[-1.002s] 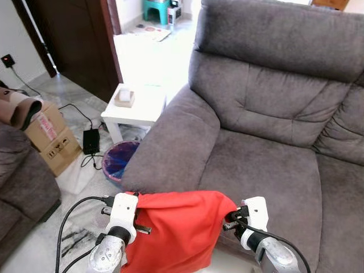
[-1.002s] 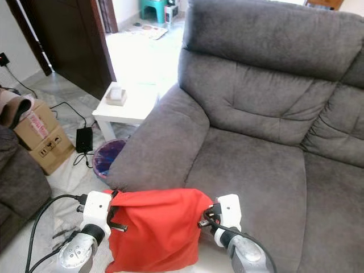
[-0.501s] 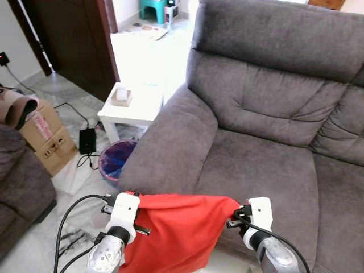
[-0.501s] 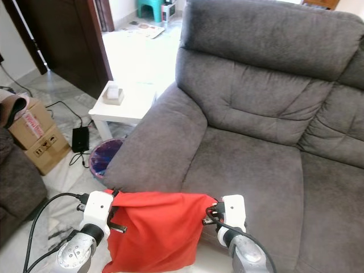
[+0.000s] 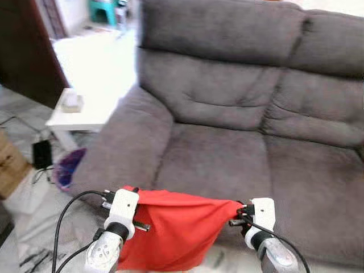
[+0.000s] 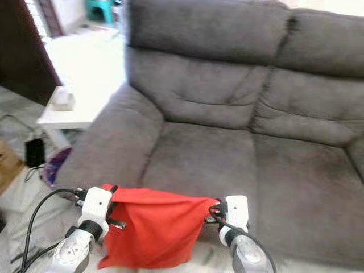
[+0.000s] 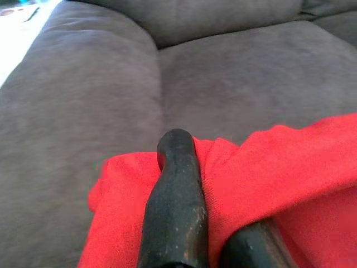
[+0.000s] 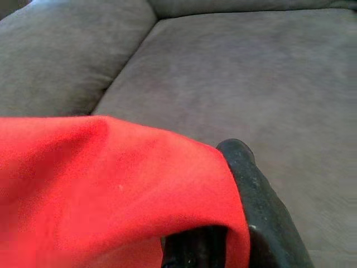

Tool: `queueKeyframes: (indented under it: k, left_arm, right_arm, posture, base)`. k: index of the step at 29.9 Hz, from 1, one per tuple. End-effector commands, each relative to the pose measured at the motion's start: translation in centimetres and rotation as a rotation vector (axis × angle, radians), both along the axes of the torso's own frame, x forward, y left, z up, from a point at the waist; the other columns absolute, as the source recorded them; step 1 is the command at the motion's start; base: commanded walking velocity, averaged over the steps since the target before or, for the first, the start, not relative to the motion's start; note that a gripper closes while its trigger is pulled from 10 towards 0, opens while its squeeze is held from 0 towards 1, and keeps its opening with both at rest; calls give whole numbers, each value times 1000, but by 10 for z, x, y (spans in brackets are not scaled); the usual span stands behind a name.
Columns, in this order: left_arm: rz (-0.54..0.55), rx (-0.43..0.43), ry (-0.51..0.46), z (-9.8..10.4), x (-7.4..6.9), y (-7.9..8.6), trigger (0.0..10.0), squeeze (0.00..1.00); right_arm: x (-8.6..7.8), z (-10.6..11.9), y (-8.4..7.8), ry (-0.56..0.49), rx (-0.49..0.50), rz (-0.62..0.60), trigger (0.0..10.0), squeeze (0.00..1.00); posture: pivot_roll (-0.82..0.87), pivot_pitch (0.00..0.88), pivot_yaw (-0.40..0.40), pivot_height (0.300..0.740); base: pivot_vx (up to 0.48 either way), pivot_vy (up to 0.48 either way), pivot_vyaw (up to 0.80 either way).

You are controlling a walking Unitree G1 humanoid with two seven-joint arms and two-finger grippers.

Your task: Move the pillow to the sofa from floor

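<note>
My left gripper [image 7: 192,223] and right gripper [image 8: 223,234] both pinching the red pillow's [image 5: 176,227] top corners, still holding it before the grey sofa [image 5: 227,153], view now swung rightward

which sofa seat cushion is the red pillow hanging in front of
The seat cushion on the robot's left, beside the armrest. The red pillow hangs before its front edge; the other seat lies further right.
</note>
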State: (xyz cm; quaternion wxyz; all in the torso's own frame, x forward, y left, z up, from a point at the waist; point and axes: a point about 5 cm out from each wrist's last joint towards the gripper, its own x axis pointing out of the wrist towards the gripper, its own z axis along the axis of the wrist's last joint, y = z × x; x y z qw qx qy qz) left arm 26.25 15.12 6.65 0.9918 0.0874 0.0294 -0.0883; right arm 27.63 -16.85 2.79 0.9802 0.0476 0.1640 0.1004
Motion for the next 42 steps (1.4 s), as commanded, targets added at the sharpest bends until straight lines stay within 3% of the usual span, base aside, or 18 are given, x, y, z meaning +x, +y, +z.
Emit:
queueKeyframes:
  k: [1,11,20,42]
  left_arm:
    - [6,-10,-62,11,2,1,10000,0]
    - [8,-13,-66,13,3,3,10000,0]
    - [41,-13,-72,14,4,12,10000,0]
    - [47,-2,-71,15,5,18,10000,0]
  right_arm:
    - [5,10,-7,-55,11,-45,10000,0]
    - [6,10,-7,-62,14,-55,10000,0]
    - [10,15,-6,-97,22,-68,10000,0]
    - [18,25,2,-175,52,-38,10000,0]
  posture:
    - [123,147,-11,740]
    - [122,145,-14,740]
    - [120,140,-14,740]
    - [121,102,-12,740]
  base:
    - [0,-401,0]
    - [0,-400,0]
    - [0,-400,-668]
    - [0,-383,0]
